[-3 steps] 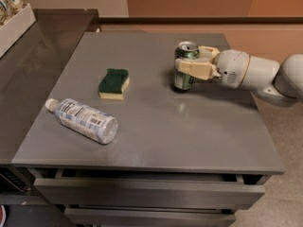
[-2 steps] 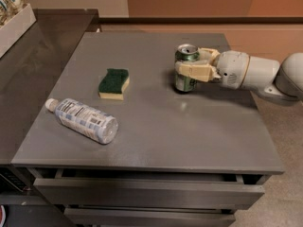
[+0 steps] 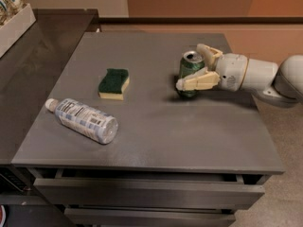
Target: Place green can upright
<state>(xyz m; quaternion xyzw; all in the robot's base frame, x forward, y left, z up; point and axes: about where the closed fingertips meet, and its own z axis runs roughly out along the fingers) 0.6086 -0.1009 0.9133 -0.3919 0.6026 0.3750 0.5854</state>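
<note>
Green can stands upright on the table, straddled by the tool.

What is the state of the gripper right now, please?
Gripper: placed around the upright green can on the table; it is fully open.

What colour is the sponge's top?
Dark green over a yellow base: rectangular sponge, camera view. Gripper at the upright dark green metal can.
</note>
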